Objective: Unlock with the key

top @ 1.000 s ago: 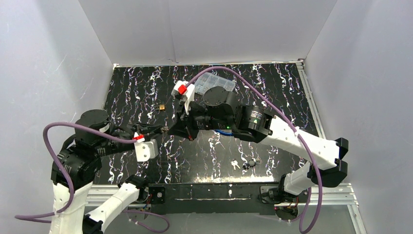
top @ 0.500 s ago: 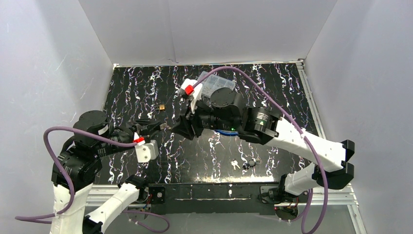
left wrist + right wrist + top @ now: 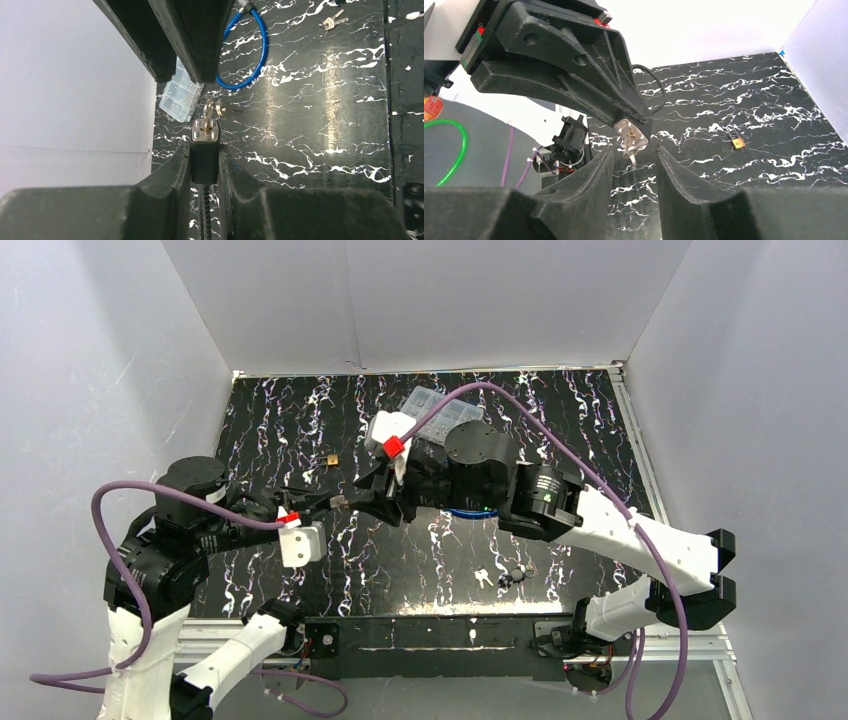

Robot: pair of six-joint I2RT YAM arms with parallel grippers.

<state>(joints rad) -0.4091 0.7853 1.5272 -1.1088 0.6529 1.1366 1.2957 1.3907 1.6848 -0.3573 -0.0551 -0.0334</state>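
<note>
Lock (image 3: 341, 501) sits over the tabletop (image 3: 560, 420), at 9 o'clock from its middle. Its long axis runs 9-to-3, keyhole end toward 3, and the left end effector (image 3: 330, 504) is clamped on it. The right end effector (image 3: 364, 491) faces it, and its camera (image 3: 388, 432) has swung toward 4 o'clock since a second ago.

Left wrist: the key (image 3: 210, 110) sticks out toward 12 o'clock.

Right wrist: the right fingers (image 3: 594, 175) stand apart on either side of the key, not touching it.

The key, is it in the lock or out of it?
In. The key sticks out of the silver face of the lock, which the left gripper holds; the right gripper stands open around it.
</note>
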